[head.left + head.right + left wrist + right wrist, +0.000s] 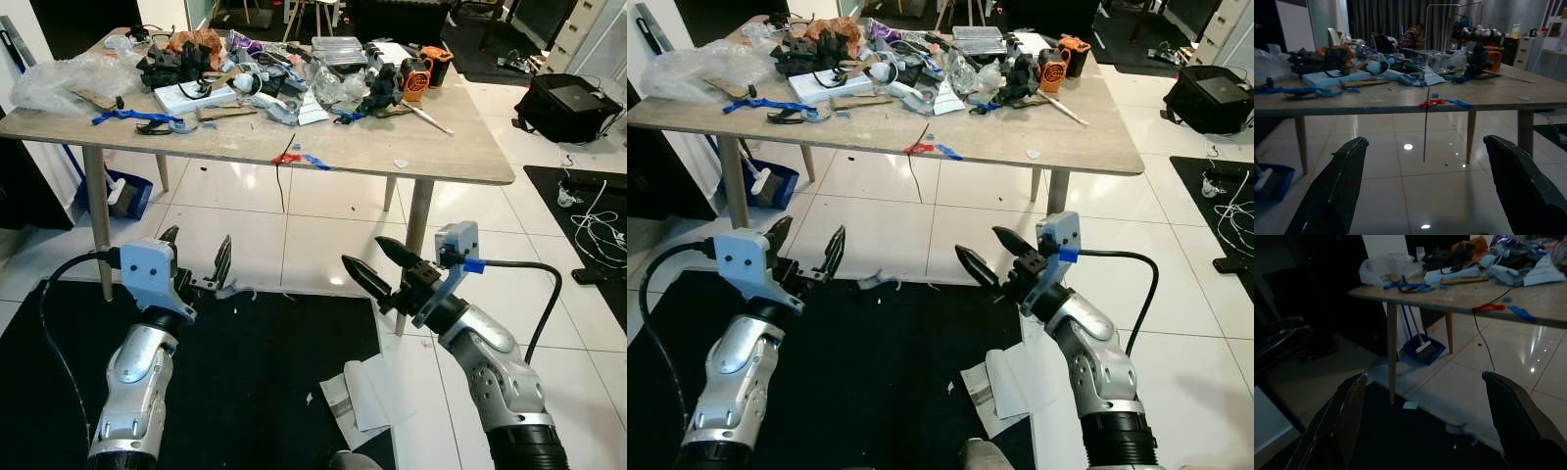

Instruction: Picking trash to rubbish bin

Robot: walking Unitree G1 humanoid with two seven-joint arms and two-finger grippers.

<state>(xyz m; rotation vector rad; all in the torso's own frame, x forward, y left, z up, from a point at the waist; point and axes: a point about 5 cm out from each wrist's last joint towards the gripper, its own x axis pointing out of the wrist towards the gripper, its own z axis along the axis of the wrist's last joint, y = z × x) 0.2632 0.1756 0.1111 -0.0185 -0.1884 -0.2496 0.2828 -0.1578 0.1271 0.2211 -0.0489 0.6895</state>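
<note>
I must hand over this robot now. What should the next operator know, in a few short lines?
Left gripper: open, empty, raised over the black mat.
Right gripper: open, empty, at the mat's right edge.
Trash: white paper on the floor below the right arm; small scraps at the mat's far edge; a cluttered table ahead.
Done: nothing held.
Left: pick up the trash, find the bin.

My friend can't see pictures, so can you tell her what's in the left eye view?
Two silver robot arms reach forward over a black mat, the left gripper and right gripper both with jaws open. White paper scraps lie on the floor, and beyond stands a wooden table heaped with clutter.
</note>
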